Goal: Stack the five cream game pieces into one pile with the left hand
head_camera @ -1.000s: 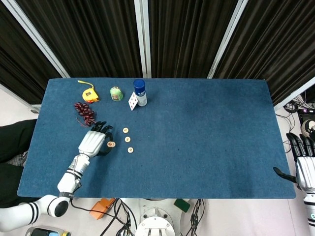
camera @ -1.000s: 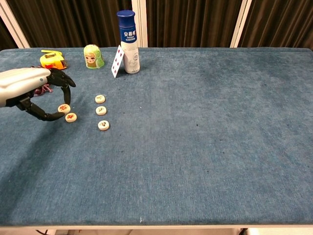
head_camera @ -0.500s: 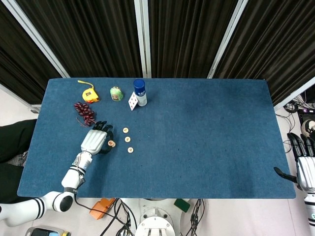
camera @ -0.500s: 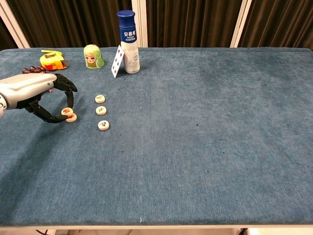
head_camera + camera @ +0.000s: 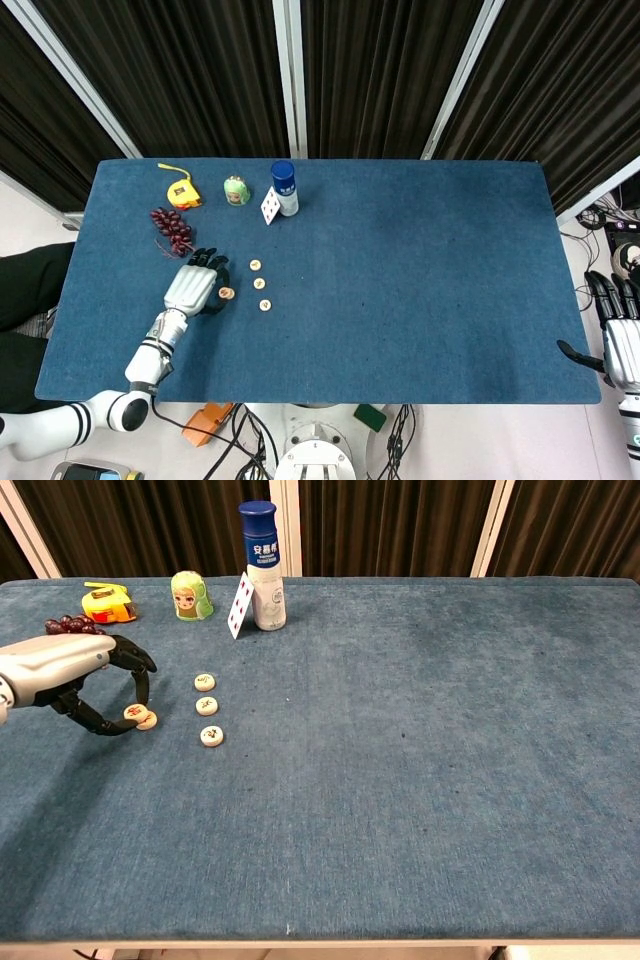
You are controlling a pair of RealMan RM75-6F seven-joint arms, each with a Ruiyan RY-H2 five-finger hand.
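Three cream game pieces lie in a column on the blue table: the far piece, the middle piece and the near piece. To their left, my left hand pinches a fourth cream piece between a fingertip and the thumb. It overlaps a fifth piece lying on the cloth. In the head view this pair shows at the left hand's fingertips. My right hand hangs off the table's right edge, fingers apart and holding nothing.
Along the far left stand a yellow tape measure, a green figurine, a playing card and a blue-capped bottle. Dark grapes lie just behind the left hand.
The left hand has carried its pinched piece a little right and towards me, from beside the fifth piece to overlapping it. The right hand has not moved.
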